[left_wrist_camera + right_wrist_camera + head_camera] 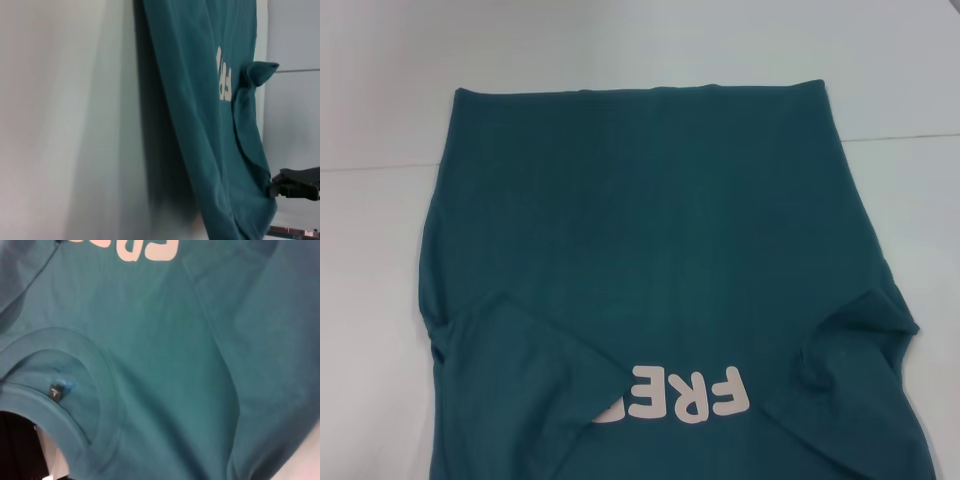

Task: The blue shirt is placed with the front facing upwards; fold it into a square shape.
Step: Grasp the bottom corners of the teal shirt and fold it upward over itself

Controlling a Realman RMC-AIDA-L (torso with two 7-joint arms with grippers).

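Blue shirt (650,230) flat on the white table (620,50), front up, hem (640,90) at the far end, collar end nearest the robot and cut off by the head view's bottom edge. Left-side sleeve (520,350) and right-side sleeve (860,340) both turned in over the chest, presumably to square off the sides before a lengthwise fold. Left one covers the tail of the "FREE!" print (685,395).

No arms in the head view. Right wrist camera close over the collar (75,370) and tag (55,391). Dark gripper seen from the left wrist at the shirt's edge near that shoulder, likely the right gripper (280,187); clamped on cloth. Left gripper not visible anywhere.

Judgement: side folds done, collar-to-hem fold next. Risk: sleeves sliding back out when the collar end lifts.
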